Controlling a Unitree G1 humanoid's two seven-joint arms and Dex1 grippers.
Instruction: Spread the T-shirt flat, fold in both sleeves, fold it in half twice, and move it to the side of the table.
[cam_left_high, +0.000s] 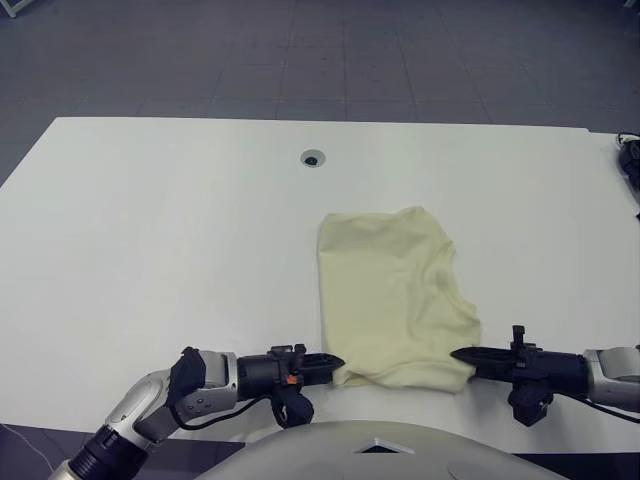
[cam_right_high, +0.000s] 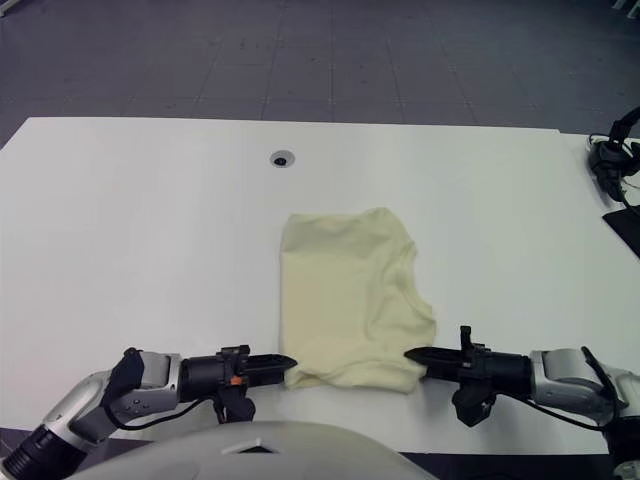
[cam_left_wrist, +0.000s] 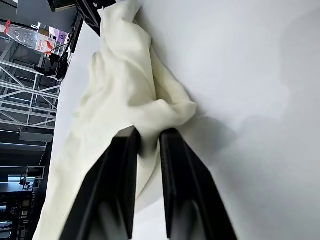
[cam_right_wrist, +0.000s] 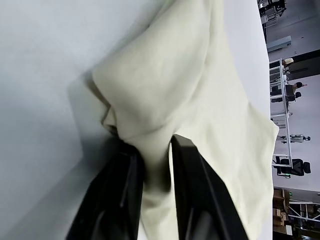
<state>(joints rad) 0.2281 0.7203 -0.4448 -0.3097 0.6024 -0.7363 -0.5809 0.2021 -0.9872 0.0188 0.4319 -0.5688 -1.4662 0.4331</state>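
A pale yellow T-shirt (cam_left_high: 390, 295) lies folded into a tall rectangle on the white table (cam_left_high: 150, 250), right of centre and near the front edge. My left gripper (cam_left_high: 340, 362) meets the shirt's near left corner, and in the left wrist view its black fingers (cam_left_wrist: 125, 165) pinch a bunched fold of the cloth. At the near right corner, my right gripper (cam_left_high: 455, 354) is shut on the fabric, which runs down between its fingers (cam_right_wrist: 187, 170). Both arms lie low along the front edge, pointing inward at each other.
A round cable hole (cam_left_high: 313, 158) sits in the table behind the shirt. Black cables and a dark device (cam_right_high: 610, 160) lie at the far right edge. Bare tabletop stretches to the left and behind the shirt.
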